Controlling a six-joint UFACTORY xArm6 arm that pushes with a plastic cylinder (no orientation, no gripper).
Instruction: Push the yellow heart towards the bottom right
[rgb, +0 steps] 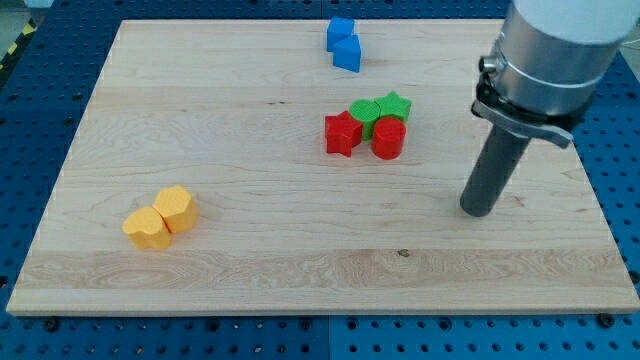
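Task not started by the look of it: yellow heart (146, 228) sits far to the view's left of my tip (478, 212), touching a second yellow block (177, 208), tip bare, touching no block, whole push left.

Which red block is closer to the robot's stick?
The red cylinder is closer to my tip. It sits on the view's right of the cluster; the red star is on its left, farther away.

arm housing (560, 50) cut off by view's top edge, green blocks (380, 108) partly hidden behind red ones (365, 135)
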